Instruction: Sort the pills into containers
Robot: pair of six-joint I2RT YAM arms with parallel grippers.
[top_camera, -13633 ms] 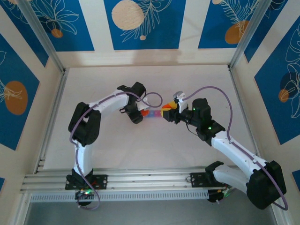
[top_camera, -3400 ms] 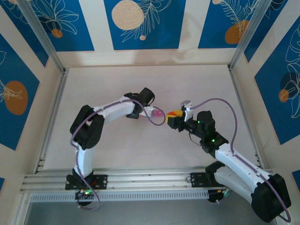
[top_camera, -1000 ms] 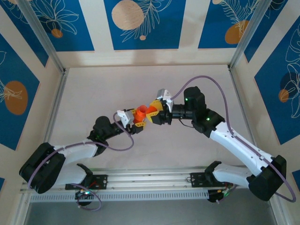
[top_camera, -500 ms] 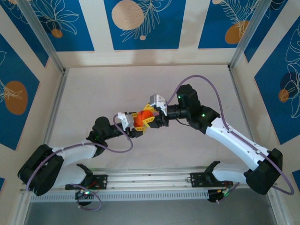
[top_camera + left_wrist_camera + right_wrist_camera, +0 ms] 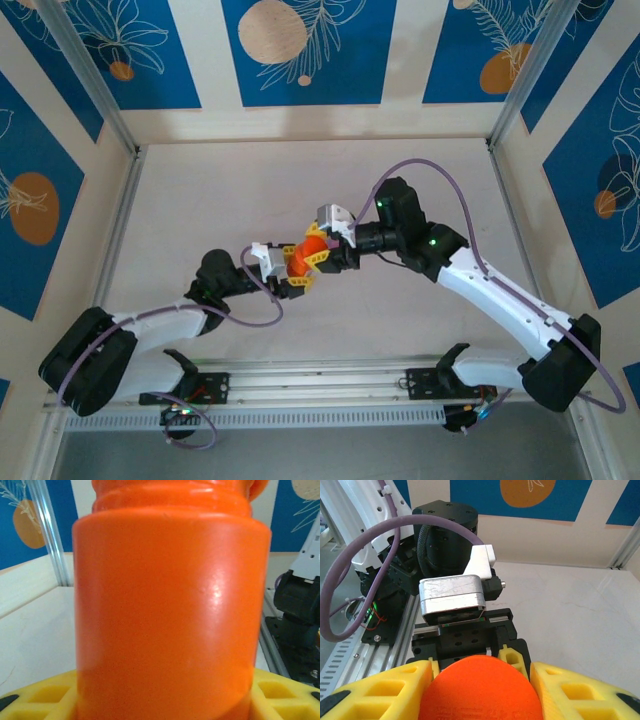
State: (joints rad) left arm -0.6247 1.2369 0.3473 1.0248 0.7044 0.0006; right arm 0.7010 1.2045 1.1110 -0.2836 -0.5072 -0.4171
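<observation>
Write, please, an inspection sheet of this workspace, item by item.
surface: pale table, flat.
job's things: orange bottle held between both arms at mid-table.
clutter: nothing seen.
grippers: left gripper, jaws closed on the bottle's body; right gripper, jaws closed on its top end.
cables: a purple cable loops along each arm, away from the bottle.
surroundings: blue patterned wall panels; aluminium rail at the near edge.

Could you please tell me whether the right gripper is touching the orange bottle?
Touching. The right wrist view shows the orange bottle wedged between the right gripper's yellow fingers, its sides meeting both with no gap.
</observation>
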